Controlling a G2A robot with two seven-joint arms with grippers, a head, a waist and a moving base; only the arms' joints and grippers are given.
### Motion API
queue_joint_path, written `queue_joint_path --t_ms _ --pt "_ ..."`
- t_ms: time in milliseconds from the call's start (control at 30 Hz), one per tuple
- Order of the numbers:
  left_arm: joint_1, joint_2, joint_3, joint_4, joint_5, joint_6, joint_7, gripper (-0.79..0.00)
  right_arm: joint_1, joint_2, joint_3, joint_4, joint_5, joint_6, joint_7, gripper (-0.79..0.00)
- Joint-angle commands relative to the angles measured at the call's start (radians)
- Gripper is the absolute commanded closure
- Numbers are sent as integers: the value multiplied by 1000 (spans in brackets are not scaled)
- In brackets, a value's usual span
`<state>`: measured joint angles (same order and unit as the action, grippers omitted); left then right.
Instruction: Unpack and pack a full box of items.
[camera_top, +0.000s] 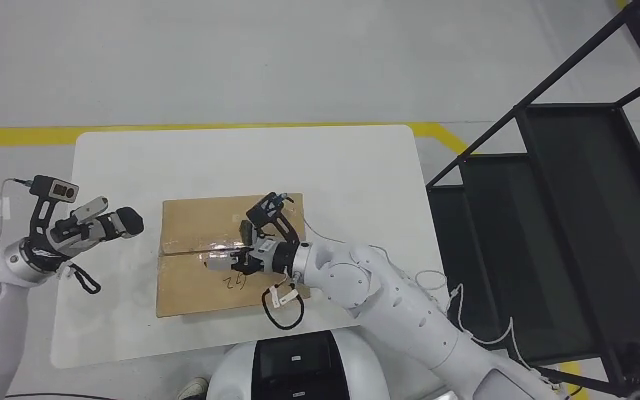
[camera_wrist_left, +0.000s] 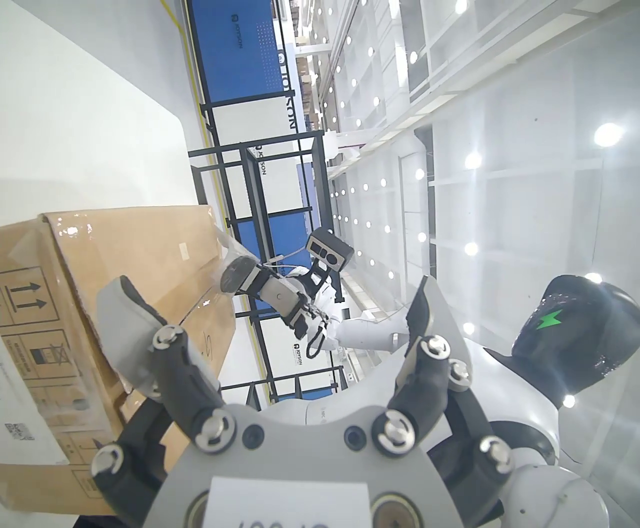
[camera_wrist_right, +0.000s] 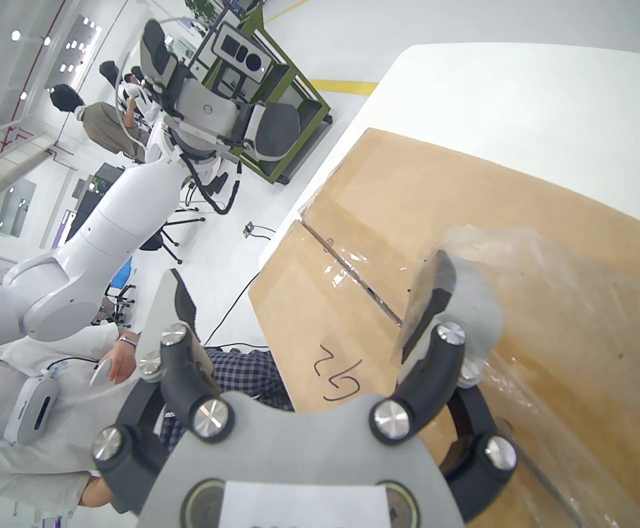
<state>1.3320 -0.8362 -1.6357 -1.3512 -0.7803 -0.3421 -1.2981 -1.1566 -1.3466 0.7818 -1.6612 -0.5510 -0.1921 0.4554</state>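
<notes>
Right claw hangs over the box, arm stretched across, wide open, tape clinging to one finger. Left claw is open and empty alongside.

Brown cardboard box, flaps shut, lies flat approx mid-table. Clear tape along centre seam, partly lifted & crumpled twd one end. Pen scribble on top.

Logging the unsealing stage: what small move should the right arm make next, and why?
Probably shut the right gripper on the loose clear tape and peel it along the seam: the box lies closed, part of the tape is lifted and drapes over one finger, yet the gripper stands open.
</notes>
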Motion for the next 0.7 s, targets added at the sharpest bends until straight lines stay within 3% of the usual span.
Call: queue_joint_path --t_ms 0,400,667 --pt "0 -1 -2 -1 0 1 3 -785 12 -5 -14 17 -4 1 4 -785" --pt "11 -3 -20 -14 8 3 11 -785 98 -57 -119 130 30 22 -17 -785" --pt "14 -6 -24 -17 12 6 17 -785 133 -98 -161 172 64 34 -118 -785"
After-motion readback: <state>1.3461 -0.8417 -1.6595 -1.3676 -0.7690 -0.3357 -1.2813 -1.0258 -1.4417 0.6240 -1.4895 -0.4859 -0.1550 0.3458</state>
